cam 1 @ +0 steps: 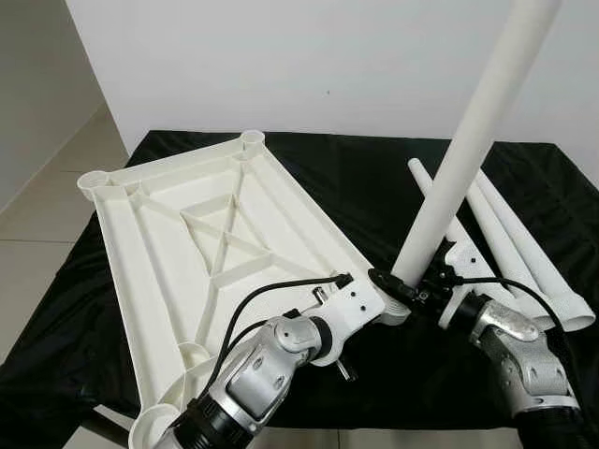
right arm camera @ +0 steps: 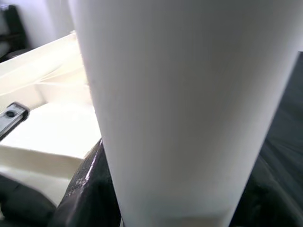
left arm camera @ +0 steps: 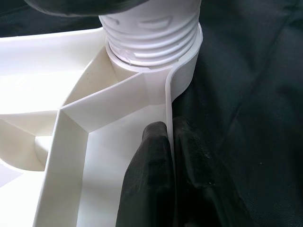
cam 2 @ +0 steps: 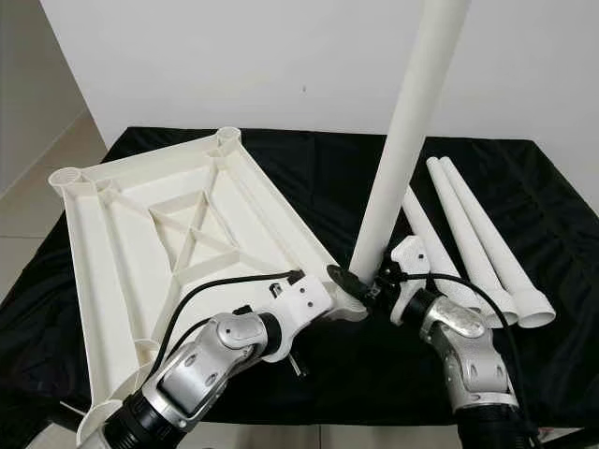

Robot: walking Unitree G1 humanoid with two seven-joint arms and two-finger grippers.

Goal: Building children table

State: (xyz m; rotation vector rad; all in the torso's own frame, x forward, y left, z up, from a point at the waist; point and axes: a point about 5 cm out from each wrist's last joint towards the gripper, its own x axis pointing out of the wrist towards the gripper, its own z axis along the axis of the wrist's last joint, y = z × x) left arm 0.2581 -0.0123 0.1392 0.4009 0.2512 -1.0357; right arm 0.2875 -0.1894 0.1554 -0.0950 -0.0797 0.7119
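Head views, surroundings: we see a black cloth (cam 1: 356, 178) under everything, a white wall (cam 1: 309, 56) behind and pale floor (cam 1: 47, 206) on the left.
Head views, count: one white tabletop (cam 1: 201, 253), lying underside up with its ribs showing; one leg (cam 1: 468, 140) held up; three spare legs (cam 2: 473, 238) lying side by side on the cloth to the right.
Head views, sockets: we can count round corner sockets at the far left (cam 1: 94, 181) and far right (cam 1: 252, 139) corners.
Head views, obstruction: the two silver arms cross the near edge and hide the near right corner where the raised leg meets the tabletop.
Head views, left gripper (cam 1: 358, 322): at that near right corner, just beside the foot of the raised leg.
Head views, right gripper (cam 2: 372, 281): at the lower end of the raised leg, which leans up and to the right.
Left wrist view, fingers (left arm camera: 149, 179): the two black fingers pinch the thin side wall of the tabletop, one on each face.
Left wrist view, leg: its threaded end (left arm camera: 151, 33) sits in the corner socket just past the fingertips.
Right wrist view, leg: the white tube is very close to the camera, with black fingers (right arm camera: 87, 189) pressed against both its sides.
Right wrist view, tabletop: its ribs lie beyond the leg.
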